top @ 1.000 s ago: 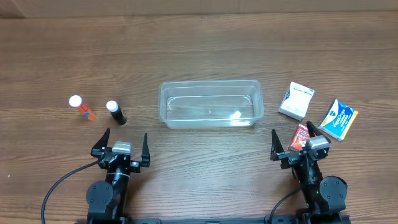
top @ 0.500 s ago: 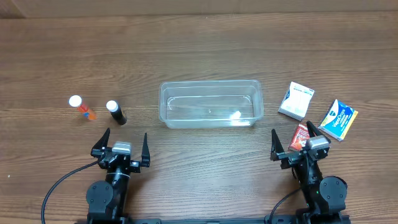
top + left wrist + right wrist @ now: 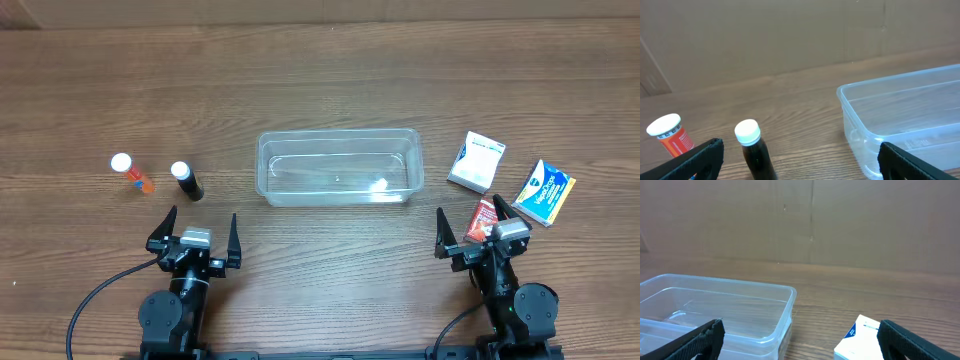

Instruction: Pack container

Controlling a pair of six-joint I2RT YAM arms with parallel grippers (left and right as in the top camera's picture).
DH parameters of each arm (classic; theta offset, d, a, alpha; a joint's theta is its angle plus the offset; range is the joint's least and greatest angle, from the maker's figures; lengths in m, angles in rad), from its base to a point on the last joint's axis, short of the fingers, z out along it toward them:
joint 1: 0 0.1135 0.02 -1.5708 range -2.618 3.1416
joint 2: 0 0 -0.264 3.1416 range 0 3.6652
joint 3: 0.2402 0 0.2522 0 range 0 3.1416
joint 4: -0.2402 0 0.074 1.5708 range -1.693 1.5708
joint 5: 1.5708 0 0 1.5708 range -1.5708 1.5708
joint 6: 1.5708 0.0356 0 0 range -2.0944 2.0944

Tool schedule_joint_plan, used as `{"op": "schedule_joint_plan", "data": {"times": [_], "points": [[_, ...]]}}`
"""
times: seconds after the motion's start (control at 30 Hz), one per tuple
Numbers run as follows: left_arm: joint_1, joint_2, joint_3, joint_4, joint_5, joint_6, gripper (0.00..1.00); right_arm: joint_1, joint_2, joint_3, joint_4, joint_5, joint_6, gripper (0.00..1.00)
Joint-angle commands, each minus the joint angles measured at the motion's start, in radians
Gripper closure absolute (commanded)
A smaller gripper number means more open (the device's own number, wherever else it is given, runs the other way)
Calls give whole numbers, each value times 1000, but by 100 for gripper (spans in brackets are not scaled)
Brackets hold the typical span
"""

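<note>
- The left end effector (image 3: 203,214) and the right end effector (image 3: 470,210) are both hovering near the front of the surface (image 3: 330,70); each is released, its fingers spread wide and grasping nothing.
- The container (image 3: 262,165) is lying ahead of both, to the right of the left end effector and to the left of the right one; it is looking empty, so the packing is judged as not yet begun; this central spot is probably letting either arm reach it.
- Just ahead of the left end effector a black bottle (image 3: 187,181) with a white cap is standing; an orange bottle (image 3: 130,172) is standing further to its left; the two are near each other but apart.
- A red box (image 3: 486,215) is lying right at the right end effector's outer finger, partly hidden by it; a white box (image 3: 477,161) is sitting ahead and a blue-and-white box (image 3: 545,190) ahead and to the right; splitting the items this way is likely giving each arm its own side to serve.
- The container's raised rim is facing both end effectors, so anything carried is needing to clear it before lowering.
- Bare surface is lying open between each end effector and the container, and more beyond it; the red box is looking like the tightest approach.
</note>
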Motion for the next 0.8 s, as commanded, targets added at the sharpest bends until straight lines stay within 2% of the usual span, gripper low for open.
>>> {"op": "schedule_joint_plan", "data": {"times": [0.0, 0.53, 0.7, 0.77], "points": [[-2, -7, -3, 1, 18, 7, 0, 6, -8, -10, 5, 13, -3, 0], [-2, -7, -3, 16, 24, 6, 0, 6, -8, -10, 5, 12, -2, 0], [-2, -7, -3, 11, 41, 5, 0, 6, -8, -10, 35, 5, 57, 0], [-2, -7, -3, 18, 42, -73, 0, 6, -8, -10, 51, 6, 57, 0]]}}
